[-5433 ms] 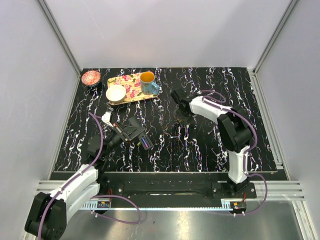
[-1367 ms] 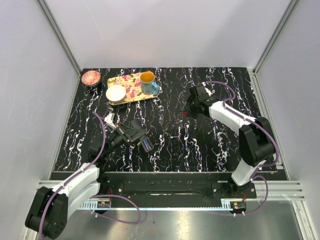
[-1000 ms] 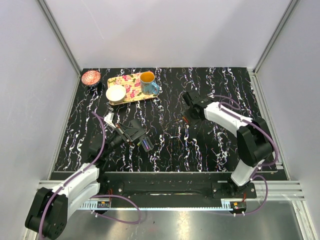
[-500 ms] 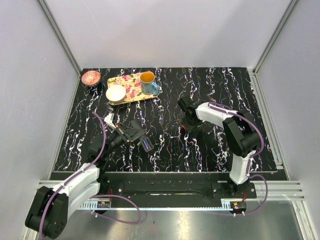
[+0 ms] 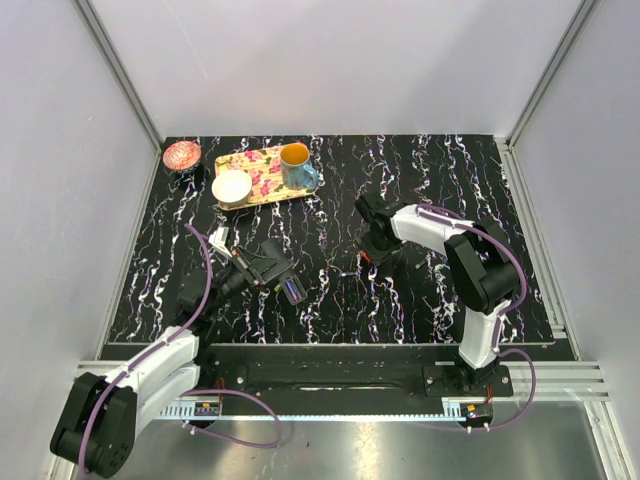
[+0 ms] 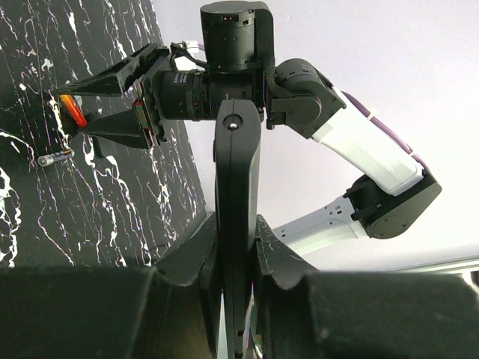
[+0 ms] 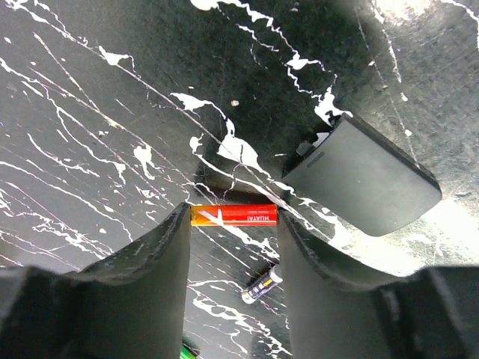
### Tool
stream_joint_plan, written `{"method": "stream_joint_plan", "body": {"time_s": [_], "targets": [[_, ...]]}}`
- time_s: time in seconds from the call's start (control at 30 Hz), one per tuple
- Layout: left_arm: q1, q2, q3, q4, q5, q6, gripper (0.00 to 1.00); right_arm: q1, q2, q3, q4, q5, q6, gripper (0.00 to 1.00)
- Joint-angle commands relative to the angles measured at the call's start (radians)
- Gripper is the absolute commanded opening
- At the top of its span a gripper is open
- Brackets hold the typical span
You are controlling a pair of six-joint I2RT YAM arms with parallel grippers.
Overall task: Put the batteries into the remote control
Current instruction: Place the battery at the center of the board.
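My left gripper (image 5: 256,270) is shut on the black remote control (image 5: 273,262) and holds it above the table's left half. In the left wrist view the remote (image 6: 238,161) stands edge-on between the fingers. A blue-purple battery (image 5: 292,290) shows at the remote's near end. My right gripper (image 5: 369,251) is shut on a red-orange battery (image 7: 233,215), gripped end to end just above the table. This battery also shows in the left wrist view (image 6: 72,111). A second blue-purple battery (image 7: 263,285) lies loose below it, also seen from the left wrist (image 6: 56,158).
A black battery cover (image 7: 363,187) lies flat right of the right gripper. Something green (image 7: 187,351) peeks in at the bottom edge. The floral yellow tray (image 5: 262,187) at the back left carries a mug (image 5: 296,165) and a white bowl (image 5: 231,186). A pink bowl (image 5: 182,154) sits in the corner.
My right gripper has shifted a little toward the table's front edge, near the middle, carrying the red-orange battery, and has barely moved in the last half second. My left gripper keeps hold of the remote.
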Motion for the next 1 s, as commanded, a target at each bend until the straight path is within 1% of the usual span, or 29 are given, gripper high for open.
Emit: {"method": "stream_joint_plan", "body": {"time_s": [0.0,0.07,0.2,0.33,0.43,0.53,0.63,0.67,0.7,0.73,0.77,0.83,0.87,0.93,0.97], "targets": [[0.002,-0.012,-0.002,0.068,0.023,-0.010,0.00,0.010,0.039,0.005,-0.004,-0.021,-0.027,0.57],[0.003,-0.012,0.000,0.066,0.023,-0.010,0.00,0.010,0.033,0.009,-0.007,-0.017,-0.033,0.60],[0.002,-0.015,-0.002,0.066,0.021,-0.010,0.00,0.010,0.026,0.028,-0.018,-0.004,-0.042,0.64],[0.003,-0.018,-0.007,0.063,0.020,-0.010,0.00,0.014,0.013,0.052,-0.032,-0.003,-0.070,0.65],[0.003,-0.020,-0.007,0.063,0.020,-0.011,0.00,0.026,-0.020,0.091,-0.046,-0.001,-0.114,0.67],[0.003,-0.023,-0.007,0.063,0.024,-0.011,0.00,0.040,-0.057,0.137,-0.067,-0.021,-0.200,0.67],[0.003,-0.037,-0.007,0.056,0.023,-0.010,0.00,0.058,-0.099,0.174,-0.087,-0.007,-0.350,0.67],[0.003,-0.046,-0.007,0.052,0.021,-0.008,0.00,0.056,-0.129,0.178,-0.087,-0.001,-0.452,0.66],[0.002,-0.049,-0.007,0.045,0.021,-0.007,0.00,0.056,-0.145,0.177,-0.079,0.006,-0.517,0.64],[0.003,-0.052,-0.007,0.042,0.018,-0.005,0.00,0.056,-0.160,0.174,-0.037,0.016,-0.594,0.63],[0.003,-0.052,-0.008,0.042,0.012,-0.004,0.00,0.056,-0.184,0.155,-0.009,0.017,-0.768,0.63],[0.003,-0.058,-0.011,0.039,0.006,-0.002,0.00,0.056,-0.204,0.135,0.061,0.034,-0.928,0.61],[0.003,-0.057,-0.011,0.037,0.003,-0.001,0.00,0.056,-0.208,0.096,0.095,0.029,-1.085,0.61],[0.002,-0.061,-0.010,0.033,0.004,0.001,0.00,0.056,-0.189,0.072,0.131,0.043,-1.188,0.62],[0.003,-0.064,-0.010,0.026,0.001,0.004,0.00,0.058,-0.172,0.062,0.132,0.030,-1.284,0.62]]}}
